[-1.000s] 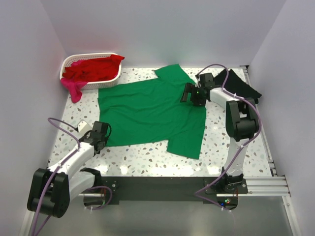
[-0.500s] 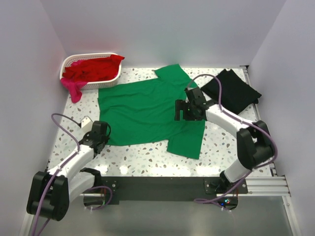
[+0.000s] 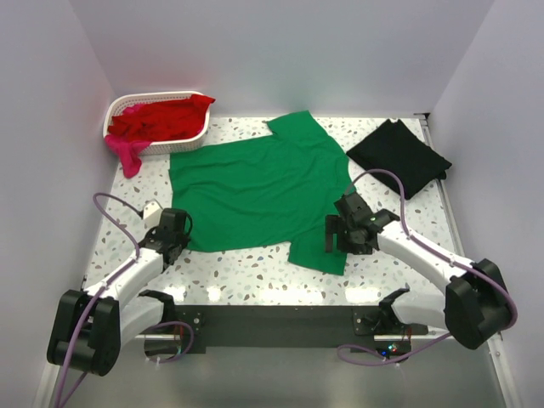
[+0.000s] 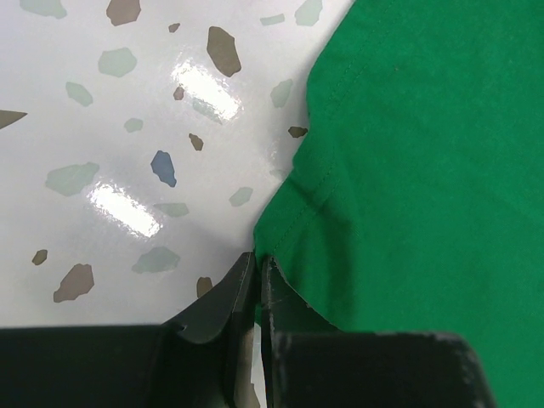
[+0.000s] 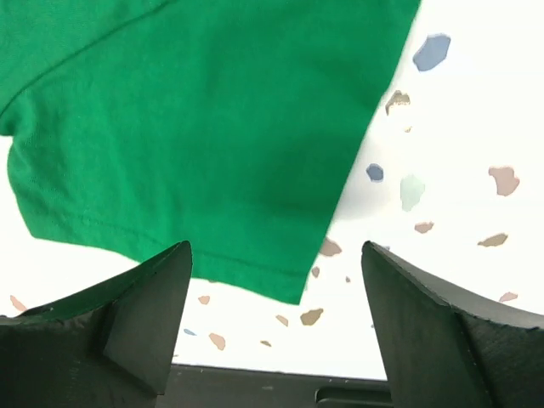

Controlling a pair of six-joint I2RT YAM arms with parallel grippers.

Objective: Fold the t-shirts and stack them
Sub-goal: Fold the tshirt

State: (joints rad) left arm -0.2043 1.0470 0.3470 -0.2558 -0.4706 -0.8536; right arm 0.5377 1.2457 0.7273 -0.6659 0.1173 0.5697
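Right gripper [image 3: 331, 238] has swung nearer, above green t-shirt [image 3: 255, 187].

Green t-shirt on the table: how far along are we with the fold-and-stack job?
Done: the black t-shirt lies folded at the far right. In hand: the green t-shirt lies flat, unfolded; the left pincer is shut on its near-left hem corner, the right pincer hangs open over the near-right sleeve. Left: fold and stack it, then the red shirts and pink shirt at the basket.
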